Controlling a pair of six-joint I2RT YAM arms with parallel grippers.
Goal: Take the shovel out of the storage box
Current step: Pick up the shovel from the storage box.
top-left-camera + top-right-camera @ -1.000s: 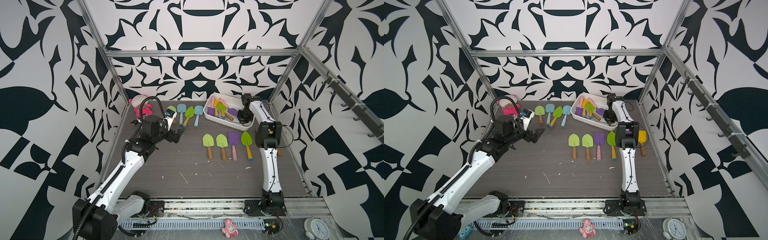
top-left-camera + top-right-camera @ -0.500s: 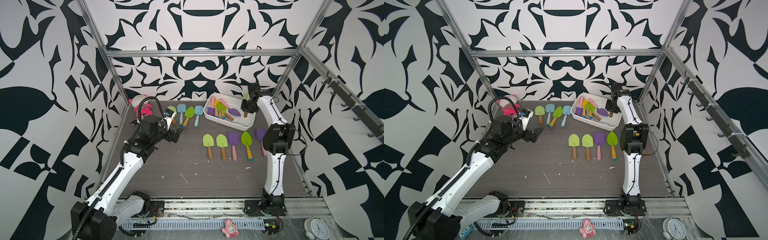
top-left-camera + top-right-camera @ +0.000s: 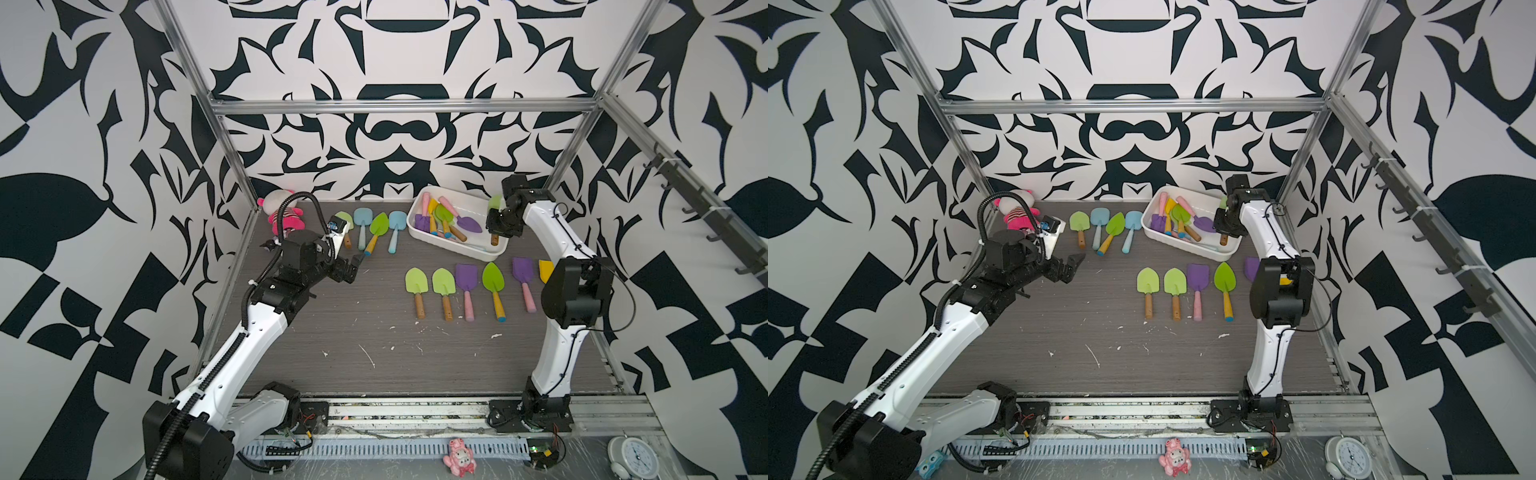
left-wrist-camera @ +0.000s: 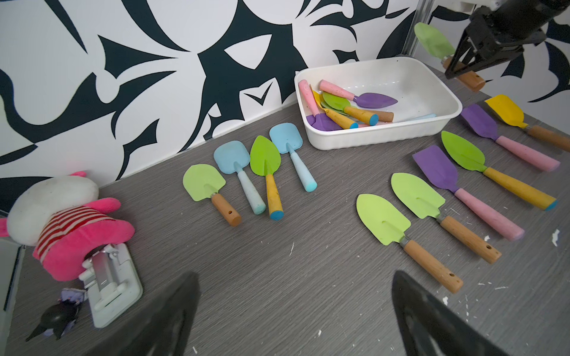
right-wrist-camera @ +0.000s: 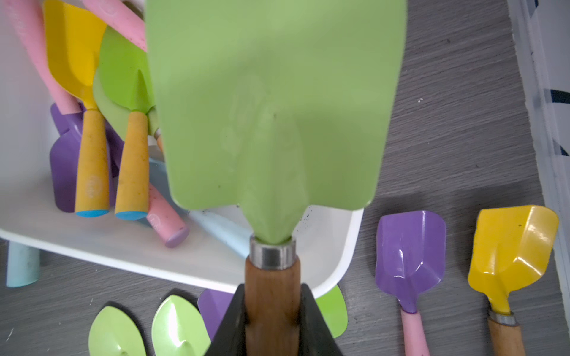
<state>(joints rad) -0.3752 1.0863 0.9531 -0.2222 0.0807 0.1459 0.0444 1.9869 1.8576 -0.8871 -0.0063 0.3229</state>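
Two grippers: right gripper (image 5: pixel 273 311) clamps the green shovel (image 5: pixel 271 108) by its wooden handle, lifted over the right end of the storage box (image 3: pixel 457 246), upper centre-right; left gripper (image 4: pixel 294 277) spread wide, empty.

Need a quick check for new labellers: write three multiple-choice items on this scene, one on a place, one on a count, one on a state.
1. Where does the plush toy lie? A) the near right corner B) the far left corner of the table C) mid-table
2. How many shovels lie in the row between the plush toy and the storage box? A) two B) four C) six
3. What is the right end effector doing? A) standing open, empty B) shut on the storage box's rim C) shut on the light green shovel's wooden handle
Key: 1 B, both top views show it in that corner; 2 B, green, blue, green, blue; 3 C, the right wrist view shows both fingers clamping the handle.
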